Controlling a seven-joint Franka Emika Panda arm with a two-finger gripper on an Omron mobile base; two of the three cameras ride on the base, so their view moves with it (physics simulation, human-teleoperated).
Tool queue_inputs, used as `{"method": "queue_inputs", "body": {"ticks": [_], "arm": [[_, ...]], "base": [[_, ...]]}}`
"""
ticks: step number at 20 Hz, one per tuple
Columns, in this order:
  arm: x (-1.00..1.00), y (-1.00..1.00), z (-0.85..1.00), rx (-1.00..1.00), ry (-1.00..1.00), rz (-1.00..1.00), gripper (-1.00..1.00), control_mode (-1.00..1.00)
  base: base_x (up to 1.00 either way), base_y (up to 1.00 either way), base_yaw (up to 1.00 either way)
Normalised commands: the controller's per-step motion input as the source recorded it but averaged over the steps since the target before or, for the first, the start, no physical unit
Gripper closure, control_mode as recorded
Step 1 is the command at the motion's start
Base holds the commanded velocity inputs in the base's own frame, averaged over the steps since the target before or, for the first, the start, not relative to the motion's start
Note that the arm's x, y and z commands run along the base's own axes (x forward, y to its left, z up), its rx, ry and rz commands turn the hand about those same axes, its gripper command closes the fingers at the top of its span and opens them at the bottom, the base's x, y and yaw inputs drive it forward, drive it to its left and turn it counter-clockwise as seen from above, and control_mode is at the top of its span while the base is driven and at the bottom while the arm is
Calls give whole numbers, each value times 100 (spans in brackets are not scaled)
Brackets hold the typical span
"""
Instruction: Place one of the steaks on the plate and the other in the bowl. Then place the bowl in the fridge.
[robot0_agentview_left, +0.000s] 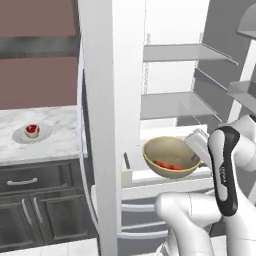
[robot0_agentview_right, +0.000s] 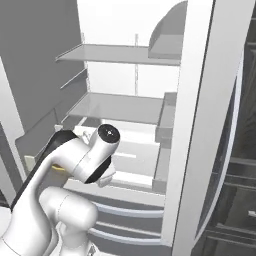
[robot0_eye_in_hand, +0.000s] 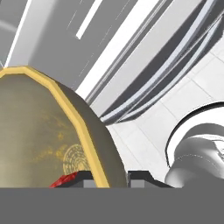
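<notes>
My gripper (robot0_agentview_left: 196, 150) is shut on the right rim of the tan bowl (robot0_agentview_left: 167, 152) and holds it tilted, in the air in front of the open fridge (robot0_agentview_left: 165, 102), just above its lowest white shelf. A red steak (robot0_agentview_left: 169, 165) lies in the bottom of the bowl. In the hand view the yellowish rim of the bowl (robot0_eye_in_hand: 39, 131) runs between the fingertips of the gripper (robot0_eye_in_hand: 109, 177), and a corner of the steak (robot0_eye_in_hand: 63, 180) shows inside. The other steak (robot0_agentview_left: 32, 130) rests on the light-grey plate (robot0_agentview_left: 19, 136) on the counter at the left.
The fridge's left door (robot0_agentview_left: 105, 125) stands open between the marble counter (robot0_agentview_left: 57, 145) and the bowl. Its right door (robot0_agentview_right: 200, 125) is open too. Glass shelves (robot0_agentview_right: 120, 107) and white lower drawers (robot0_agentview_right: 125, 210) fill the fridge. Dark cabinets (robot0_agentview_left: 40, 200) sit under the counter.
</notes>
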Motion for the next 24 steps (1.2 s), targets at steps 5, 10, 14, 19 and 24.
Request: {"method": "queue_inputs", "body": {"ticks": [5, 10, 14, 19, 24], "arm": [[0, 0, 0, 0, 0, 0, 100, 100], [0, 0, 0, 0, 0, 0, 100, 100], [0, 0, 0, 0, 0, 0, 100, 100], [0, 0, 0, 0, 0, 0, 100, 100], [0, 0, 0, 0, 0, 0, 100, 100]], "base": [[30, -52, 6], [48, -2, 1], [44, 1, 0], [21, 0, 0], [2, 0, 0]]}}
